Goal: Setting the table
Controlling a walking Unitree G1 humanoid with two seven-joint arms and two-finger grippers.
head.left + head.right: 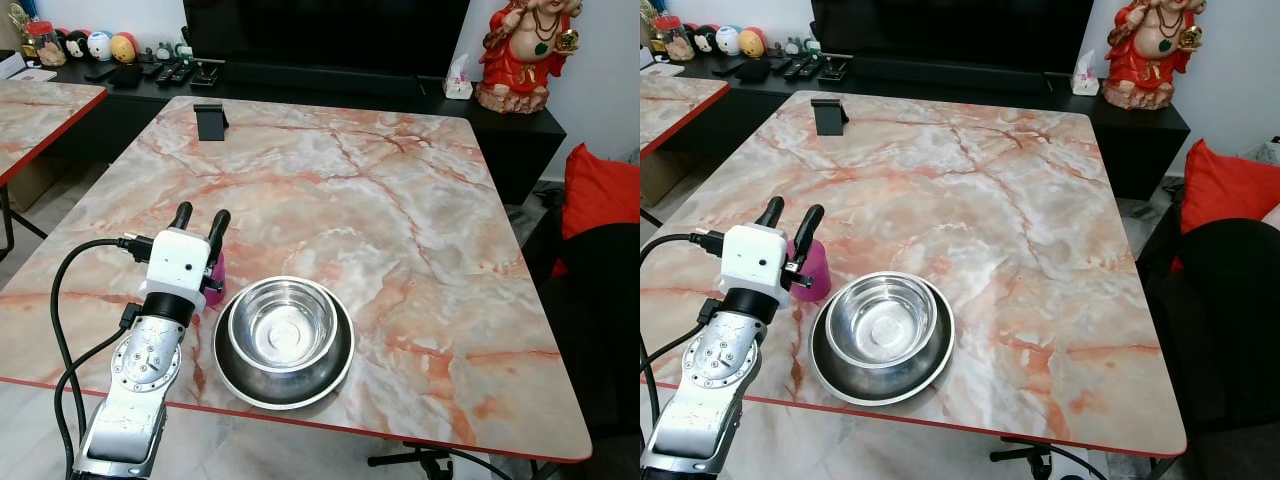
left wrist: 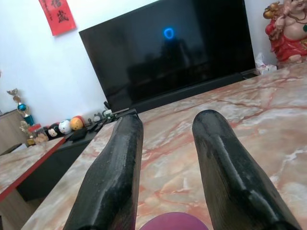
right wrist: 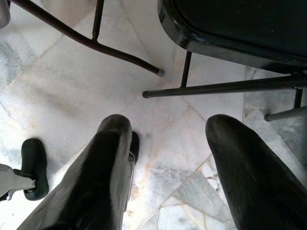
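Here your left pincer [image 1: 200, 219] hovers above the near left part of the marble desk [image 1: 400, 200], its black fingers [image 2: 115, 177] spread apart and holding nothing. The magenta cup [image 1: 812, 270] stands on the desk directly beneath it, just left of the two nested steel bowls [image 1: 882, 330]. Your right pincer [image 3: 168, 167] hangs over the tiled floor [image 3: 72, 86], fingers apart and empty.
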